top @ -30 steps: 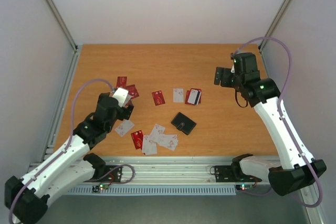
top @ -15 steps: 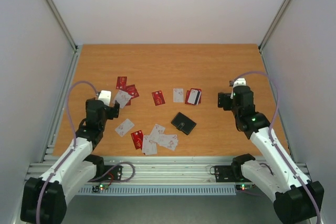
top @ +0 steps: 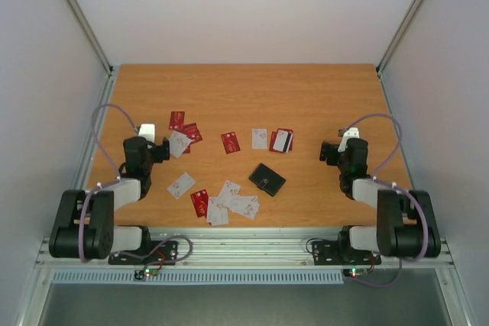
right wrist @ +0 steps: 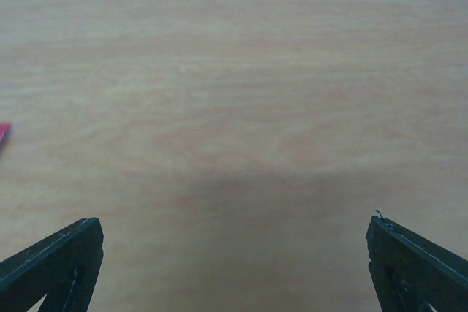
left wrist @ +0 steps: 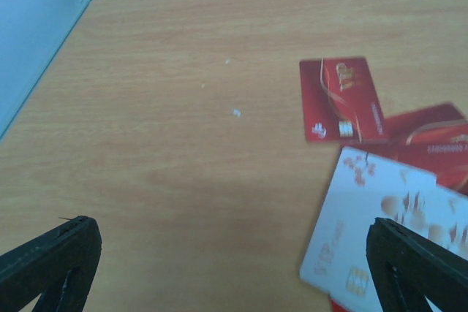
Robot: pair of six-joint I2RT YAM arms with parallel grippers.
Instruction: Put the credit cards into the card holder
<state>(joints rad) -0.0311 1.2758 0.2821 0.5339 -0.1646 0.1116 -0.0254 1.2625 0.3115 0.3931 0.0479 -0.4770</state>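
Left fingers [left wrist: 51,261] and right fingers [right wrist: 418,262] spread wide, empty; credit cards [top: 230,142], card holder [top: 267,179] well inside table [top: 244,89] edges

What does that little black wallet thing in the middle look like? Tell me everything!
The card holder is a small black rectangle, shut, with a tiny pale dot on top, maybe a snap. It lies flat and turned askew on the wooden table, near the middle. Nothing else touches it.

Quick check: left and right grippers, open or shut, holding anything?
Left gripper: open, holding nothing.
Right gripper: open, holding nothing.
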